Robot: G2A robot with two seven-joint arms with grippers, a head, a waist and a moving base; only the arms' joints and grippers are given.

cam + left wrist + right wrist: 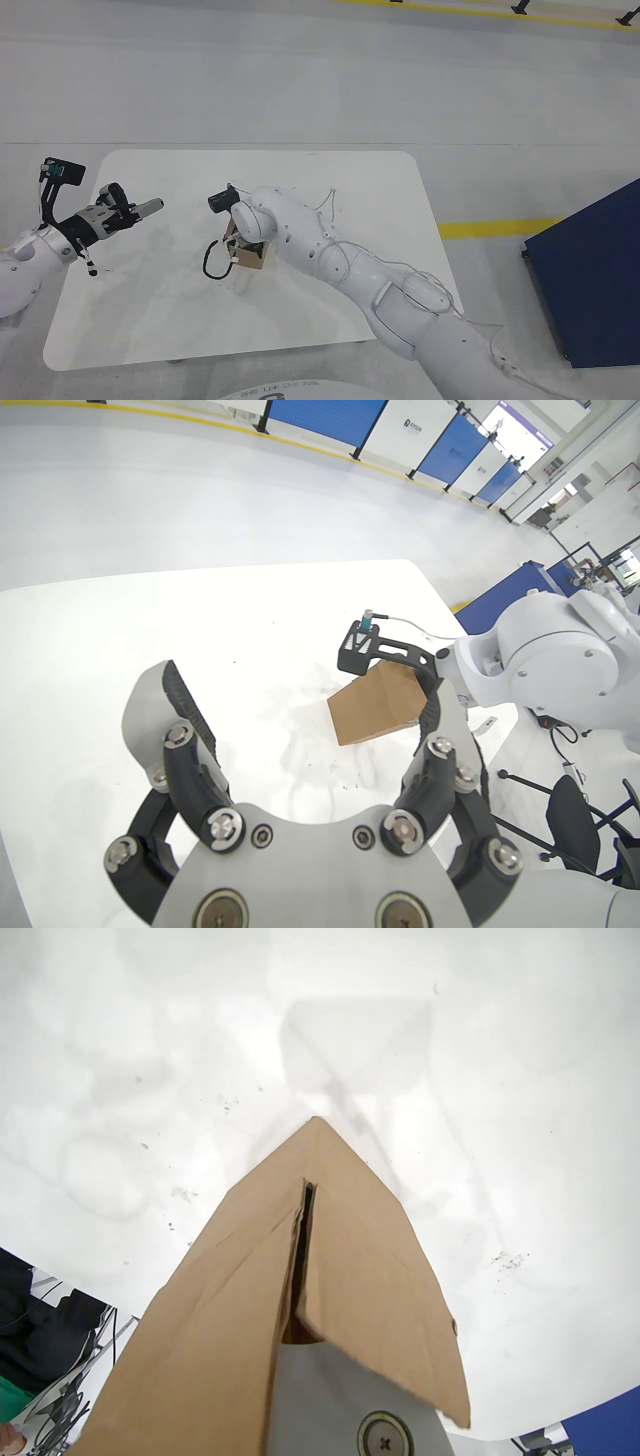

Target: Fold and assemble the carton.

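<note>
Left gripper [305, 685]: jaws spread wide, nothing between them; hovers over the left part of the table [350, 180], well apart from the carton [375, 705]
Carton: brown, partly formed, tilted near the table's middle; a slit gapes between two flaps
Right gripper [242, 246]: at the carton, covered by cardboard; whether it is clenched or released cannot be told
Step in hand: likely steadying the carton so flaps can be folded
Doing it well: bring the left gripper square to a flap; press along the crease, not the panel; thin board may buckle
</note>
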